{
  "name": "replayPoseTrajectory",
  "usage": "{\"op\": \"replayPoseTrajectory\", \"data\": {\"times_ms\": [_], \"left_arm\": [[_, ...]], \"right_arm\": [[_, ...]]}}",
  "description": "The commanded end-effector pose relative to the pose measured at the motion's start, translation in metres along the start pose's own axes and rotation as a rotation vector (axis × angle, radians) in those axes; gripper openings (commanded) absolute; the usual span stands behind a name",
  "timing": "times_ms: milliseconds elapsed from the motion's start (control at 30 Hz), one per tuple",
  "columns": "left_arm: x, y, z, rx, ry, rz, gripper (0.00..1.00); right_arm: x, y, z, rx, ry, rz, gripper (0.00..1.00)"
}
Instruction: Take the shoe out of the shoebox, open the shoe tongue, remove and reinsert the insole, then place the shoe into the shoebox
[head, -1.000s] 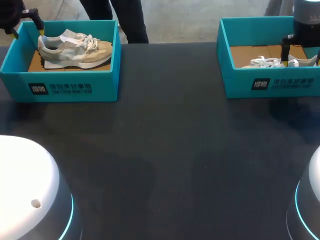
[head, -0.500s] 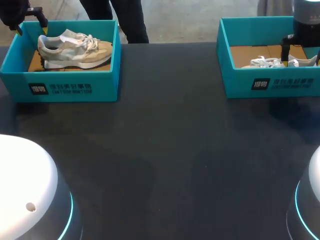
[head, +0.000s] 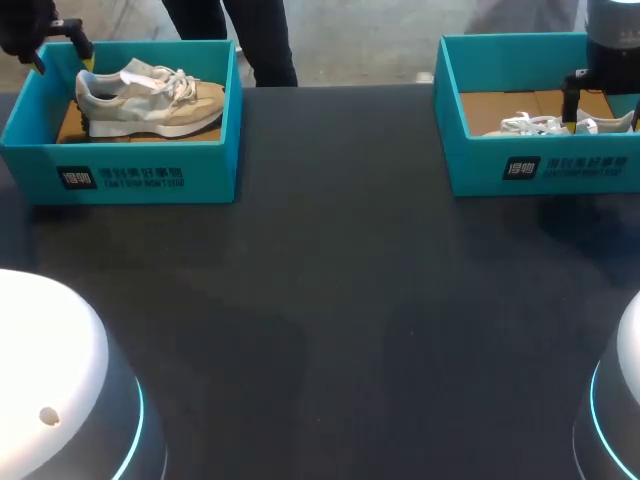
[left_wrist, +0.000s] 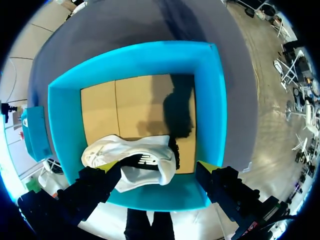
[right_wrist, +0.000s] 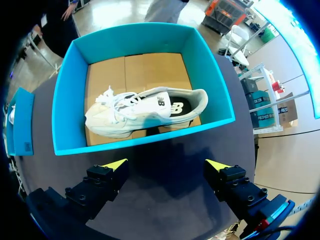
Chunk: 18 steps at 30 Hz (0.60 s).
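Observation:
A beige and grey shoe (head: 150, 98) stands upright in the left teal shoebox (head: 120, 170), toe to the right. My left gripper (head: 60, 60) hangs open above that box's far left corner. In the left wrist view the shoe's heel (left_wrist: 132, 162) shows under the open left gripper (left_wrist: 159, 166), well below its fingers. A white shoe (head: 555, 124) lies in the right teal shoebox (head: 540, 165). My right gripper (head: 603, 118) is open high over it. In the right wrist view the white shoe (right_wrist: 145, 112) lies ahead of the open right gripper (right_wrist: 166, 164).
The dark tabletop (head: 340, 300) stretches between the two boxes and toward the front. Both boxes have cardboard floors (right_wrist: 135, 67). The rounded arm bases (head: 60, 400) fill the front corners.
My left gripper has edged slightly to the right. The right arm and both shoes have not moved.

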<state>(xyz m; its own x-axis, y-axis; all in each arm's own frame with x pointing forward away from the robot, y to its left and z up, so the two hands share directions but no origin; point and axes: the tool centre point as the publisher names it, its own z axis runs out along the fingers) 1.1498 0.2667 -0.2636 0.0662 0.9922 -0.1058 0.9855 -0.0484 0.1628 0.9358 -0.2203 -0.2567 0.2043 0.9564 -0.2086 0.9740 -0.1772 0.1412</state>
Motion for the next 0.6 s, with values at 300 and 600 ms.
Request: {"op": "replayPoseTrajectory", "data": {"times_ms": [300,600], "left_arm": [[0.01,0.038,0.029,0.082,-0.006,0.039,0.98],[0.008,0.041,0.039,0.095,-0.011,0.054,0.6]], "right_arm": [[0.0,-0.001,0.0,-0.003,0.002,0.002,1.0],[0.0,-0.001,0.0,-0.003,0.002,0.002,1.0]]}}
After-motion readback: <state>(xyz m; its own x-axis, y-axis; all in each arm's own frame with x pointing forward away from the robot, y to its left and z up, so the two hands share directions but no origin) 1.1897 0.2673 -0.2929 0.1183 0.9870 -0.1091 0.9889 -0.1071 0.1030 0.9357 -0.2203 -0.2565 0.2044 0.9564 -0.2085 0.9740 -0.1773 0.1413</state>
